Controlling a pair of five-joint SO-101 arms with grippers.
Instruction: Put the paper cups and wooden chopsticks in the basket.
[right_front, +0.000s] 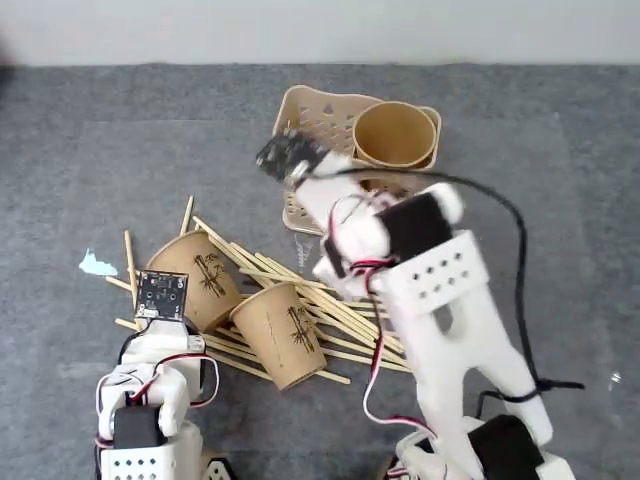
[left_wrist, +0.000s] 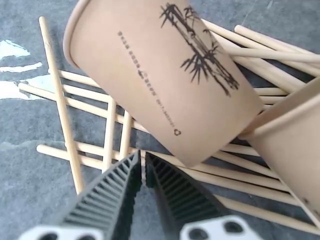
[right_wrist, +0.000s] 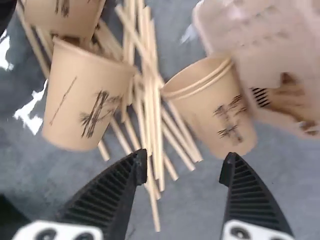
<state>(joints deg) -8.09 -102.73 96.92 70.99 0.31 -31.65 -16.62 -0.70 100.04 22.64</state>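
Observation:
Two tan paper cups lie on their sides among scattered wooden chopsticks (right_front: 330, 310): one on the left (right_front: 200, 275), one nearer the front (right_front: 280, 330). A third cup (right_front: 395, 135) stands in the cream basket (right_front: 305, 115) at the back. My left gripper (left_wrist: 142, 159) is shut, its tips just over a chopstick (left_wrist: 65, 152) below the left cup (left_wrist: 160, 75). My right gripper (right_wrist: 182, 160) hangs open above the chopsticks (right_wrist: 147, 100), with a cup (right_wrist: 85, 95) on one side and another cup (right_wrist: 215, 110) beside the basket wall (right_wrist: 260, 40) on the other.
Grey mat covers the table (right_front: 80, 180). A scrap of pale blue tape (right_front: 97, 264) lies left of the pile. The right arm's white body (right_front: 440, 290) and black cable (right_front: 520, 270) hide the basket's front and part of the chopsticks.

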